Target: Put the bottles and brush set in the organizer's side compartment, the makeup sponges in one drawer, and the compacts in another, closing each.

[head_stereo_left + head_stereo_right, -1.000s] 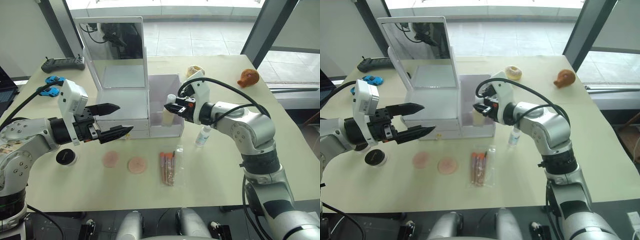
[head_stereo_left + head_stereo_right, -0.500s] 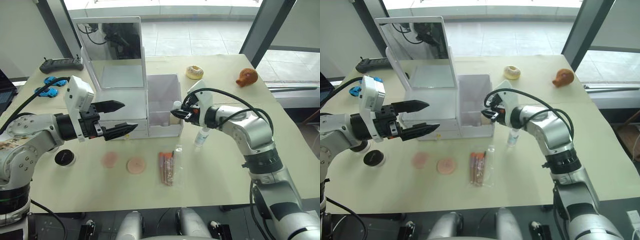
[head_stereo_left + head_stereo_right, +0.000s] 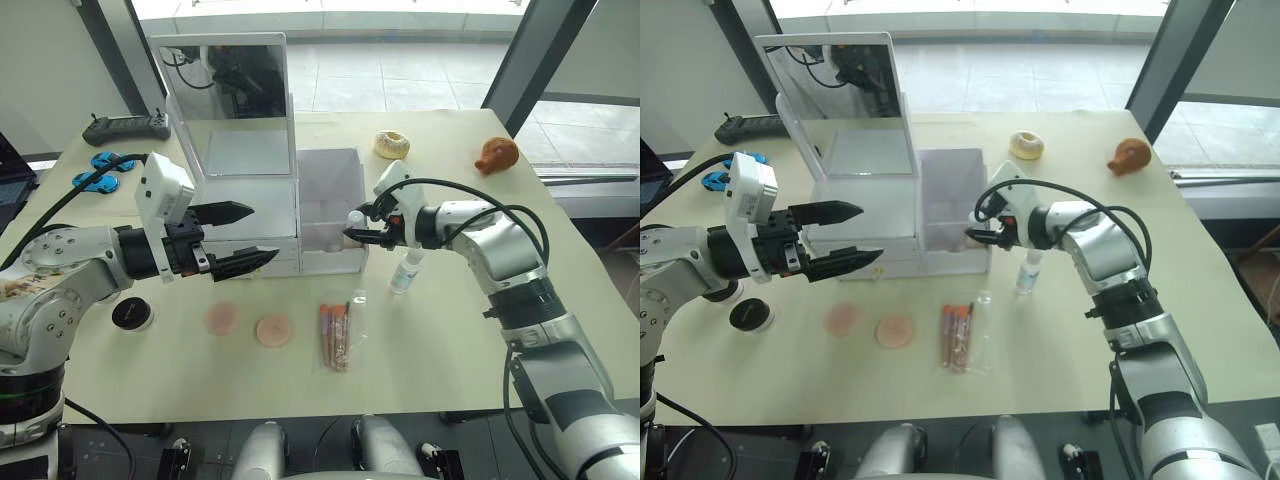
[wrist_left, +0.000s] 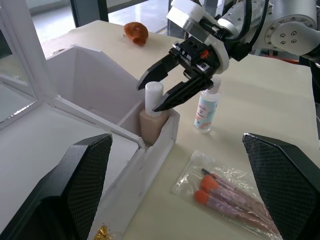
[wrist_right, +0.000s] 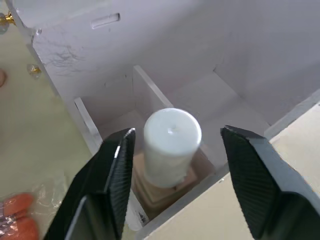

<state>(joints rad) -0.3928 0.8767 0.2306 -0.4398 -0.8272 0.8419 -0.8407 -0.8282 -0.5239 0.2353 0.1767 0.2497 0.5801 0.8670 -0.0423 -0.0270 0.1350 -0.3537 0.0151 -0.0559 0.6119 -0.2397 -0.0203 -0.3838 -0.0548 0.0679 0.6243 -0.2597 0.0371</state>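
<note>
**Beige bottle released into side compartment**

Near edge: brush set (image 3: 336,335) and makeup sponges (image 3: 272,330) untouched. Left gripper (image 3: 240,237) held spread. Right gripper (image 4: 167,85) now spread, no longer pinching the beige bottle (image 4: 150,120), seated in the side compartment (image 3: 330,195). Clear bottle (image 3: 405,272) is next.

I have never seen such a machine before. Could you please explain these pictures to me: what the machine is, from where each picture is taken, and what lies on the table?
This is a humanoid robot with two arms. Two pictures come from cameras in its head and look down at the table. The other two come from a camera on each wrist.

Each arm ends in a two-fingered tool. The right tool is open around the white cap of a beige bottle, which stands in the side bin of a white organizer. The left tool is open and holds nothing.

On the table lie a clear bottle, a pouch of brushes, two pink sponges and a black compact.
</note>
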